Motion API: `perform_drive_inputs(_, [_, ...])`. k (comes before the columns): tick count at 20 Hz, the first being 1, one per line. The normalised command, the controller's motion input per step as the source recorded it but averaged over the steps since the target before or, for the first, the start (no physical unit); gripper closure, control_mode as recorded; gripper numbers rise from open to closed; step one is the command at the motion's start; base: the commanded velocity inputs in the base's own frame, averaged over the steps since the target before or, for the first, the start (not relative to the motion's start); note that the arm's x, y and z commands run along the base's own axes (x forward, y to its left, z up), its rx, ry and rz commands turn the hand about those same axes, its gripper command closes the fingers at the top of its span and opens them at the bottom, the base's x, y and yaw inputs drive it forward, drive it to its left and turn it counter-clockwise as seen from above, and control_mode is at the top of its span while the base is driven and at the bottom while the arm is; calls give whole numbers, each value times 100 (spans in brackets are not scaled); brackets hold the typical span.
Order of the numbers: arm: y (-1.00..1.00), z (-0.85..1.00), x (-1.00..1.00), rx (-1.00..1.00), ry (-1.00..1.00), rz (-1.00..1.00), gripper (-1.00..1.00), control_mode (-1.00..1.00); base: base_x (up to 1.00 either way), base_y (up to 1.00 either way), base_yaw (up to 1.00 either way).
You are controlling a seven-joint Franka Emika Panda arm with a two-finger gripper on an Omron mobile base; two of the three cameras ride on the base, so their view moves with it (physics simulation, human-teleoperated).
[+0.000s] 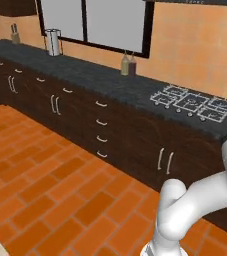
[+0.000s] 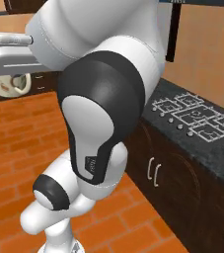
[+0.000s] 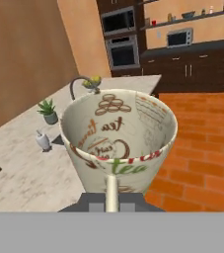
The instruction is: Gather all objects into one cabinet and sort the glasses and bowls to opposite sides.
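Pale speckled mug [image 3: 119, 141] sits pinched by its handle in the gripper [image 3: 112, 205], arm stretched leftward; hand view reveals its lettered inside above a pale counter [image 3: 24, 173].

The pale mug [image 3: 118, 136] looked like glazed ceramic, cream with brown printed lettering. The floor [image 1: 50, 185] showed matt orange brick, the base cabinets [image 1: 125, 135] dark wood with silvery metal handles, under a dark speckled stone surface [image 1: 110, 82].
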Motion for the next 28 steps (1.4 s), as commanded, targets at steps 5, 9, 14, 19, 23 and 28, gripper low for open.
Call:
perform_drive_inputs(5, [0,0,0,0,0,0,100,100,-4,96,61])
perform_drive_inputs(9, [0,0,0,0,0,0,100,100,-14,93,59])
perform_drive_inputs(14, [0,0,0,0,0,0,100,100,-45,68,52])
perform_drive_inputs(19, [0,0,0,0,0,0,100,100,15,-11,1])
perform_drive_inputs(23, [0,0,0,0,0,0,100,100,97,-78,0])
perform_drive_inputs(28, [0,0,0,0,0,0,100,100,100,-47,2])
